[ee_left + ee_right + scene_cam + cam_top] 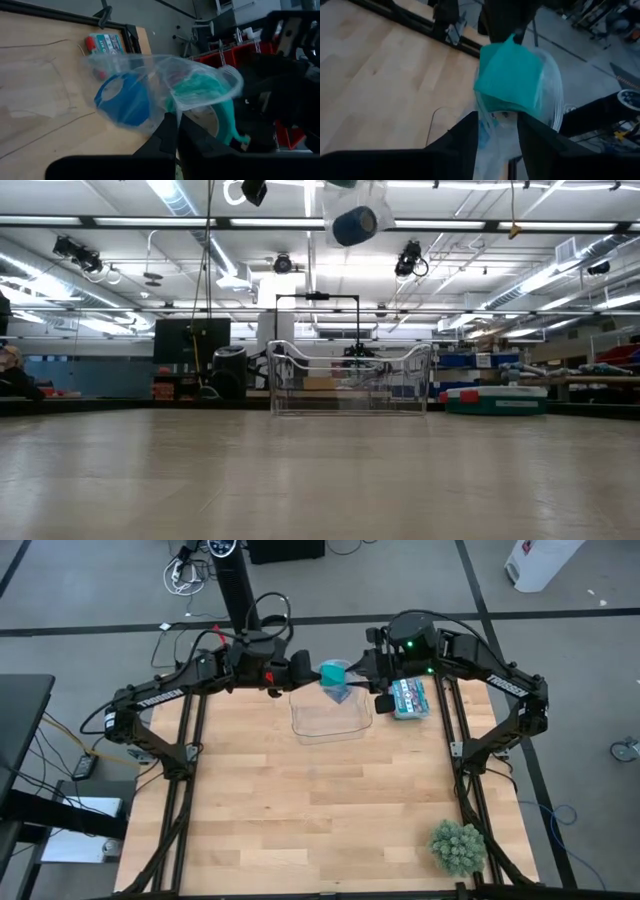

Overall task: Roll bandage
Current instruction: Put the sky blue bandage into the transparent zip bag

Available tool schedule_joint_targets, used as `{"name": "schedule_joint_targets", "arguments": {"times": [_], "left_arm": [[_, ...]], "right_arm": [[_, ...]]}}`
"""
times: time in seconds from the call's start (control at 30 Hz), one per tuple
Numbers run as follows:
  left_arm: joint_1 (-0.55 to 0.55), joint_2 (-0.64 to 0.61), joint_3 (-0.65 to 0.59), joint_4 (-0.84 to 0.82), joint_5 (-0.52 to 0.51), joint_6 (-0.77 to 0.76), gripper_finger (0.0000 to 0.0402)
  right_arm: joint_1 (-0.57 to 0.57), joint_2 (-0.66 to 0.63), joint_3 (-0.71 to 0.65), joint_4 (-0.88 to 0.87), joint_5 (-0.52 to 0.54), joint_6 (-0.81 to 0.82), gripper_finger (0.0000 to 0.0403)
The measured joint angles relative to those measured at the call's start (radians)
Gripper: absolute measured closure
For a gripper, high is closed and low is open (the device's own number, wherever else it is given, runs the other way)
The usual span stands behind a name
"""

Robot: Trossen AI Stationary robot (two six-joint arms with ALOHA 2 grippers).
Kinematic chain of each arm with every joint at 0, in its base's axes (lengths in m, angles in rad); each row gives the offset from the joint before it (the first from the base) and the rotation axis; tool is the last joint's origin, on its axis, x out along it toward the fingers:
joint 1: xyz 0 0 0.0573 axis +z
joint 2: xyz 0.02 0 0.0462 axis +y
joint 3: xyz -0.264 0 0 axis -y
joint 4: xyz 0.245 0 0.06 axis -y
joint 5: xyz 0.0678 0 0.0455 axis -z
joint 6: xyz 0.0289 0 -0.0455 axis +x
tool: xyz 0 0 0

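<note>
Teal bandage (334,671) inside clear plastic bag (150,95), aloft at table's twelve o'clock above clear tray (330,718). Left gripper (172,131) pinched shut on bag. Right gripper (498,131) parted around bag's edge.

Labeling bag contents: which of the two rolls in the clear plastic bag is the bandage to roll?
The teal-green soft fabric bandage, bunched near the bag's open mouth. The other is a blue roll, tightly wound, sitting deeper in the clear plastic bag.
</note>
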Motion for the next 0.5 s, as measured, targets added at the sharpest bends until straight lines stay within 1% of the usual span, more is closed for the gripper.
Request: {"name": "schedule_joint_targets", "arguments": {"times": [0.23, 0.5], "left_arm": [[0.000, 0.000, 0.000, -0.003, 0.003, -0.005, 0.0392], [0.000, 0.000, 0.000, 0.018, 0.003, -0.021, 0.0392]], "right_arm": [[-0.001, 0.002, 0.000, -0.008, 0.002, -0.031, 0.0285], [-0.003, 0.055, 0.000, -0.091, 0.001, -0.052, 0.0289]]}}
